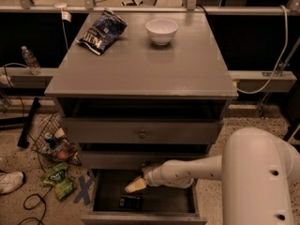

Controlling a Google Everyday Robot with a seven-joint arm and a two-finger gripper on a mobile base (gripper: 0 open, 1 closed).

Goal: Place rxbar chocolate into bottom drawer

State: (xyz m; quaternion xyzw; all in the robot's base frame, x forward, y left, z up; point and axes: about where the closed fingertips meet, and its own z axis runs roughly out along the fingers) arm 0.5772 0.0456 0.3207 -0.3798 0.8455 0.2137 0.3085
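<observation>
The bottom drawer (140, 216) of the grey cabinet is pulled open and has a dark interior. The rxbar chocolate (130, 202), a small flat black bar, lies on the drawer floor near the front. My gripper (136, 185) reaches in from the right on the white arm (187, 172). It hangs just above and behind the bar, apart from it. The fingers are open and hold nothing.
On the cabinet top (140, 69) lie a blue-and-white chip bag (102, 31) and a white bowl (161, 30). The middle drawer with its round knob (142, 134) is shut. Floor clutter (58, 149), green packets (58, 179), a shoe (9, 182) and cables lie to the left.
</observation>
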